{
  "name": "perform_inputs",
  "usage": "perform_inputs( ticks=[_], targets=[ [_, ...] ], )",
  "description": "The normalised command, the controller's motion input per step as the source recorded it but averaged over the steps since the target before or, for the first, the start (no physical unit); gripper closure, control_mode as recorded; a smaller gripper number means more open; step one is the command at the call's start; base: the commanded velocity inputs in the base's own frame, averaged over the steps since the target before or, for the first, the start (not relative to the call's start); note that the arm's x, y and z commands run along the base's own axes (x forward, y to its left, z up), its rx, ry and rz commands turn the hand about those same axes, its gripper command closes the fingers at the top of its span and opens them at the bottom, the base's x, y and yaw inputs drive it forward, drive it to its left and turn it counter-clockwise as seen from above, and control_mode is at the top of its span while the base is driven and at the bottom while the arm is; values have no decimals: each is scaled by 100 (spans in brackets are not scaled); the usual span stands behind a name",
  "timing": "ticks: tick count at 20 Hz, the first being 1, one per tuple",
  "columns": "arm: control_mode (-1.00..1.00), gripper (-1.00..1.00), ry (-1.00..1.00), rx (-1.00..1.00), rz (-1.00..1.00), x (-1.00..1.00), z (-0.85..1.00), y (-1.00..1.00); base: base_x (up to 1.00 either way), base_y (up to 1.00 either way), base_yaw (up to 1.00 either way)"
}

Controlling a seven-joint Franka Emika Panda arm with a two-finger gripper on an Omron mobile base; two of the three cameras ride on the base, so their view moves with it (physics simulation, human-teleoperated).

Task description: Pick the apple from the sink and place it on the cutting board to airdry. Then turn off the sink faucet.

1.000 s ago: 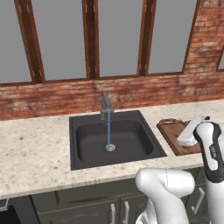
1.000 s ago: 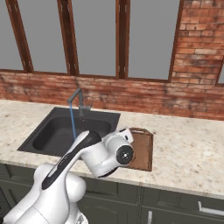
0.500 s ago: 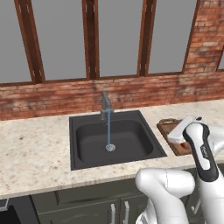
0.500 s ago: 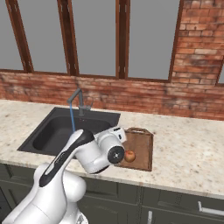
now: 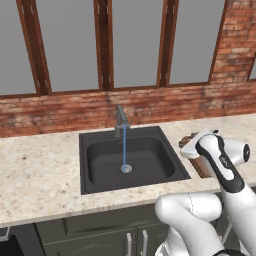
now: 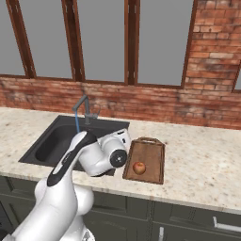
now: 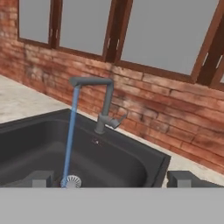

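The apple lies on the cutting board, near its front edge, on the counter right of the sink, so the step in hand is, by my judgement, shutting off the sink faucet, whose water stream runs to the drain. The gripper holds nothing, its fingertips spread wide and aimed across the basin; it would do well to close in on the small lever at the post's base and push it, staying clear of the spout. The board is largely hidden behind the arm in the left base view, and which way the lever must swing cannot be made out.
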Motion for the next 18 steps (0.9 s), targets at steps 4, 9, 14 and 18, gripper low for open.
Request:
perform_inputs(
  ticks=[4, 9, 14, 18],
  targets=[
    [-100, -100, 1, 1, 0, 40, 0, 15, 0, 0, 0],
    [-100, -100, 2, 3, 1, 35, -3, 8, 0, 0, 0],
    [-100, -100, 3, 5, 7, 38, 0, 1, 0, 0, 0],
    [-100, -100, 0, 1, 13, 19, 0, 1, 0, 0, 0]
  ],
)
